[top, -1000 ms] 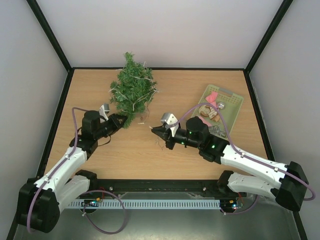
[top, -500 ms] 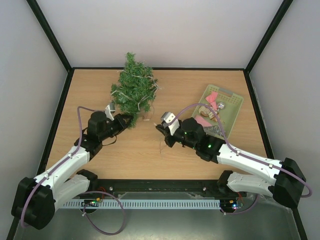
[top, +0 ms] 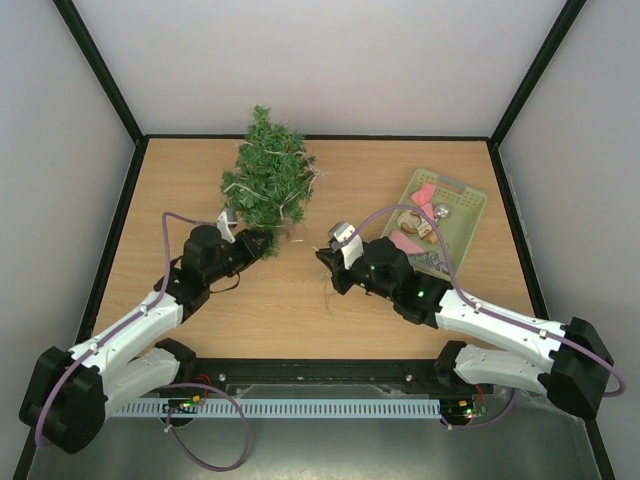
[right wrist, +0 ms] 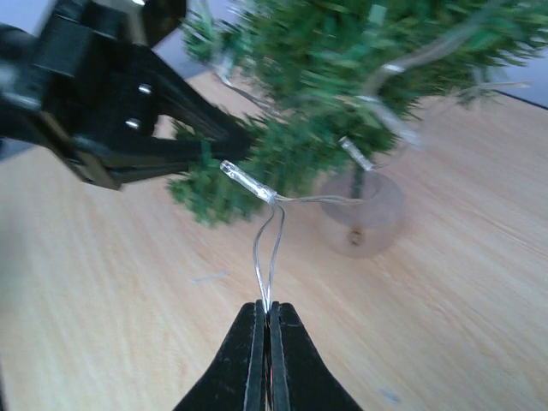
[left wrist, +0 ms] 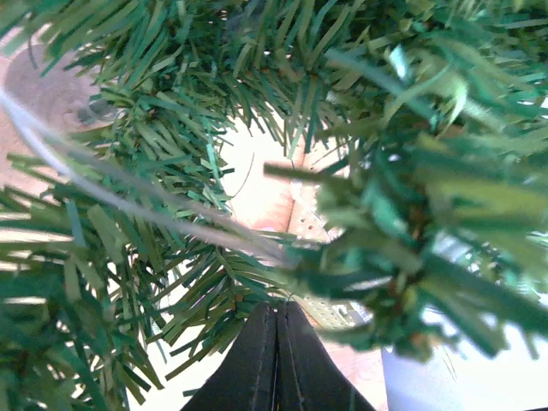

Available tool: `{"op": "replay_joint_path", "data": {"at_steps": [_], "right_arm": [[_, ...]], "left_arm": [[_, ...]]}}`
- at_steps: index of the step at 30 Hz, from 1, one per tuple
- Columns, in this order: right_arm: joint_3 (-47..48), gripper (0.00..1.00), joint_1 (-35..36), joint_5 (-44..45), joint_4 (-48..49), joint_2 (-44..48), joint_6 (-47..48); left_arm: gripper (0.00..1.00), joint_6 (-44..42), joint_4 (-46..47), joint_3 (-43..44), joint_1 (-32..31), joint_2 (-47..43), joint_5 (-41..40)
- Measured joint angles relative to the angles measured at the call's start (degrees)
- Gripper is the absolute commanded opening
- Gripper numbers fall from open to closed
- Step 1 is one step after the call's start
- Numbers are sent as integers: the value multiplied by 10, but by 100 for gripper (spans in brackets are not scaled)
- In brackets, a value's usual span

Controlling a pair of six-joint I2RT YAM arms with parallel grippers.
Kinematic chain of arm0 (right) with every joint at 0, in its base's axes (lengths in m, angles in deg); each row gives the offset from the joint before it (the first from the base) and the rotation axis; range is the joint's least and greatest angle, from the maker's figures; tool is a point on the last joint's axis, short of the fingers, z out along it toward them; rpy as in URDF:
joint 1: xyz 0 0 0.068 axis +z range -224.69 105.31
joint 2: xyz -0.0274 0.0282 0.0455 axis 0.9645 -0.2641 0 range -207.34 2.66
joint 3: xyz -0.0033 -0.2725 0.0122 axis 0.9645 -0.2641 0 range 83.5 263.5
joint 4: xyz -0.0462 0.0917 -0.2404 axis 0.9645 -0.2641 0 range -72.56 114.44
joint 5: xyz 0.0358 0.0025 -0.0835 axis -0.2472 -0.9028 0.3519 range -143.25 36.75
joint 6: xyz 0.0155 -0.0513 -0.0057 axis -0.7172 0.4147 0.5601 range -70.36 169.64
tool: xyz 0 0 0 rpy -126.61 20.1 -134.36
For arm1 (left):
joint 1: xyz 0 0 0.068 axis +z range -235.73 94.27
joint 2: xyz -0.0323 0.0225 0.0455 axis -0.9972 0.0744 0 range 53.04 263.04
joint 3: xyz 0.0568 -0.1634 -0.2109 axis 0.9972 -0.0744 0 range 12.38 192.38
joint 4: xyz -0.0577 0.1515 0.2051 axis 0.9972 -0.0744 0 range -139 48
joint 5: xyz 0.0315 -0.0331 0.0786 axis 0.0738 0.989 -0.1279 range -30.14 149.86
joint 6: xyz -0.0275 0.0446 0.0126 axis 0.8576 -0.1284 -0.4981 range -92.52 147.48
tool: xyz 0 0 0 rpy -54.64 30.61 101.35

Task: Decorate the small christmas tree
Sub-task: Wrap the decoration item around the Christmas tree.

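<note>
Small christmas tree [top: 268,185] stands back-left on the worktop [top: 260,310]. Right end effector [right wrist: 267,310], clamped on the light wire [right wrist: 267,248], should draw it gently round the branches. Left end effector [left wrist: 276,312], closed among the lower needles, should steady the tree.

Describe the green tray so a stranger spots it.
On the wooden table, look to the far right corner. A pale green tray lies there, holding small ornaments. Unlike the bushy small christmas tree left of it, it is flat and rectangular.
</note>
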Motion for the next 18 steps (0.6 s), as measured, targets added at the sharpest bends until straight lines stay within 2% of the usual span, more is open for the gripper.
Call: {"op": "replay_joint_path", "data": {"at_steps": [3, 10, 14, 18], "right_arm": [[0, 2, 0, -51, 30, -13, -21], [10, 2, 0, -107, 85, -50, -58], [11, 2, 0, -116, 109, -69, -95], [11, 2, 0, -115, 132, -82, -129]], "left_arm": [[4, 7, 10, 0, -12, 0, -9], [42, -4, -41, 2, -18, -42, -40], [48, -27, -75, 2, -18, -116, -59], [47, -55, -90, -1, -18, -161, -54]]}}
